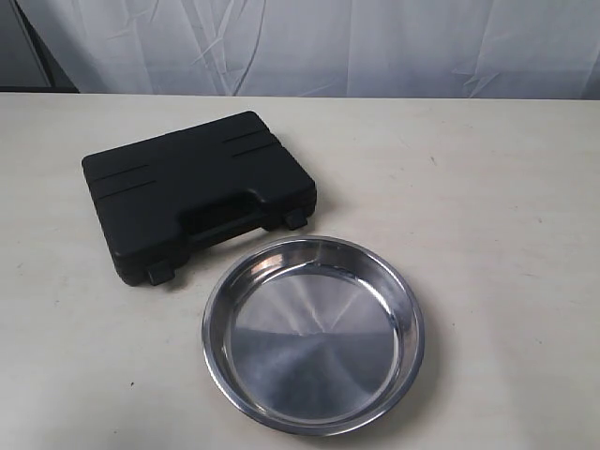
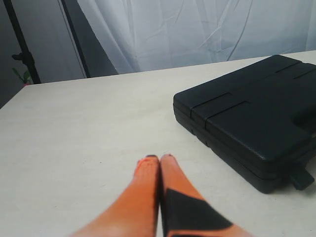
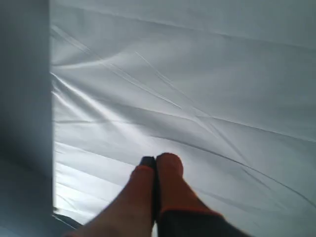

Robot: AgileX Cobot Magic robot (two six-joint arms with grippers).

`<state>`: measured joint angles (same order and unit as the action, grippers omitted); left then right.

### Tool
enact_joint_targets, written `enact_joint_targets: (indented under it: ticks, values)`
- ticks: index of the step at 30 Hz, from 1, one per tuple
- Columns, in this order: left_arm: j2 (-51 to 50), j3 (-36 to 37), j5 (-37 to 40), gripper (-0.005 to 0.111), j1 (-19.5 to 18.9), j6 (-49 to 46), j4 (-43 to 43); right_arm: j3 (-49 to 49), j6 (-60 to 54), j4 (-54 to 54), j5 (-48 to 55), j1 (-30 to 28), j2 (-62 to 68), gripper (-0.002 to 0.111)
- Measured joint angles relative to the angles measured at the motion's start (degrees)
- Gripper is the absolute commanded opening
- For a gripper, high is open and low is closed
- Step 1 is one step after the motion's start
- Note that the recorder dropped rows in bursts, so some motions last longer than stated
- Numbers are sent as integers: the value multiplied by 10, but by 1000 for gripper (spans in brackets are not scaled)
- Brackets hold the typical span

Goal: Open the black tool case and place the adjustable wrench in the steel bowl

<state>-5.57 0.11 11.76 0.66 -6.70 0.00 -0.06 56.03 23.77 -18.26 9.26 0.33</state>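
The case [image 1: 197,192] lay shut and flat on the counter [image 1: 497,206]. Its latch edge was turned toward the bowl [image 1: 314,333], which sat empty just beside it, close but apparently not touching. No wrench showed anywhere, so it was presumably inside the case. The moulded plastic looked stiff, smooth and fairly light, likely to skid if pushed from one side only. The two small latches [image 1: 159,274] flanking the handle cut-out [image 1: 220,217] seemed the places to work, and the lid edge above them the spot to lift while the base was pinned. The left gripper [image 2: 159,159] was closed on nothing, fingers pressed together, well above bare counter near one short end of the case. The right gripper [image 3: 155,160] was likewise closed and empty, pointed at the white curtain [image 3: 197,89], away from the work. Open counter lay behind the case for the lid to swing back, while the bowl crowded the latch side.
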Motion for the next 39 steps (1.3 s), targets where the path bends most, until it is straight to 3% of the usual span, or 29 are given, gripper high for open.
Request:
enact_joint_targets:
  ticks: [2, 3, 7, 9, 12, 15, 19, 22, 24, 31, 39]
  values:
    - [0, 0, 0, 0, 0, 0, 0, 0, 18, -27, -70, 0, -1, 0]
    - [0, 0, 0, 0, 0, 0, 0, -7, -24, -48, -137, 0, -1, 0]
    - [0, 0, 0, 0, 0, 0, 0, -84, -251, -60, -102, 0, 26, 0]
    - [0, 0, 0, 0, 0, 0, 0, -192, -482, -72, -2, 0, 116, 0]
    - [0, 0, 0, 0, 0, 0, 0, -295, -619, -75, 74, 0, 253, 0]
    - [0, 0, 0, 0, 0, 0, 0, -457, -678, -77, 225, 0, 453, 0]
    - [0, 0, 0, 0, 0, 0, 0, -770, -781, -79, 564, 61, 823, 0]
    - [0, 0, 0, 0, 0, 0, 0, -886, -822, -79, 673, 112, 966, 0]
    - [0, 0, 0, 0, 0, 0, 0, -977, -847, -80, 733, 168, 1093, 7]
    - [0, 0, 0, 0, 0, 0, 0, -1054, -964, -145, 770, 308, 1241, 42]
    - [0, 0, 0, 0, 0, 0, 0, -1057, -999, -203, 701, 378, 1298, 43]
